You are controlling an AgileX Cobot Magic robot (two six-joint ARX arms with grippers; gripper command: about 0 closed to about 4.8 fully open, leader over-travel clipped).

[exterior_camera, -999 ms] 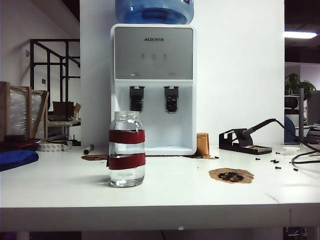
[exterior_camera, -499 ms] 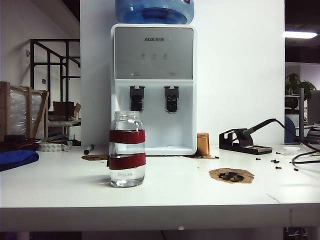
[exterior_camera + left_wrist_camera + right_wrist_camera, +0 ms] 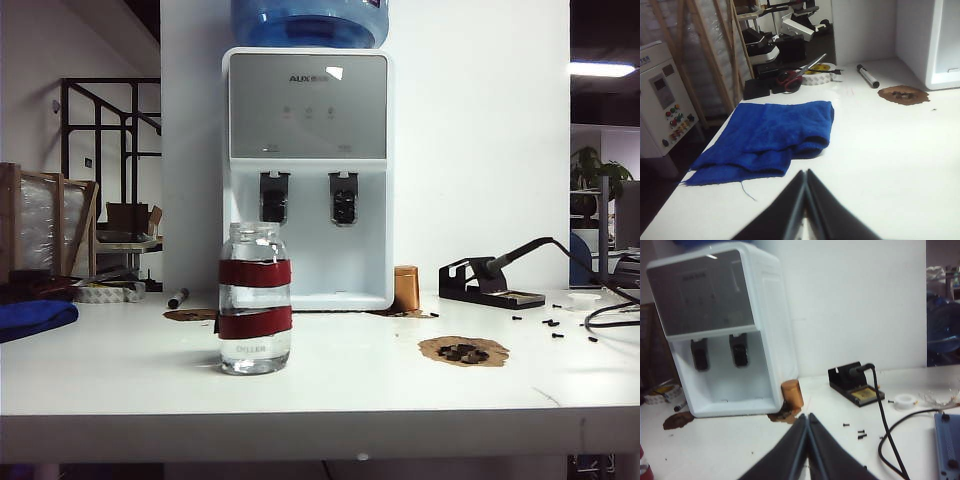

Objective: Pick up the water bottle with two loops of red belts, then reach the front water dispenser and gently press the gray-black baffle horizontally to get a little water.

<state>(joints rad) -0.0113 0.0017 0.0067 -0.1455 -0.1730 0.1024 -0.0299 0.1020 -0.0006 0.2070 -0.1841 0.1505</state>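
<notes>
Nothing on the table shifts between the exterior frames; only a small glare patch appears on the water dispenser's (image 3: 307, 165) grey panel. Nearest, the left gripper (image 3: 805, 176) and right gripper (image 3: 808, 420) both hang empty with fingers pressed together, while the water bottle (image 3: 255, 298) stands ungrasped in front of the dispenser. The bottle seems already handled and set back down, so the next move calls for the right gripper to stay closed and keep withdrawing.

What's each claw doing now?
Left claw: closed, empty, by the blue cloth.
Right claw: closed, empty, facing the dispenser.
</notes>
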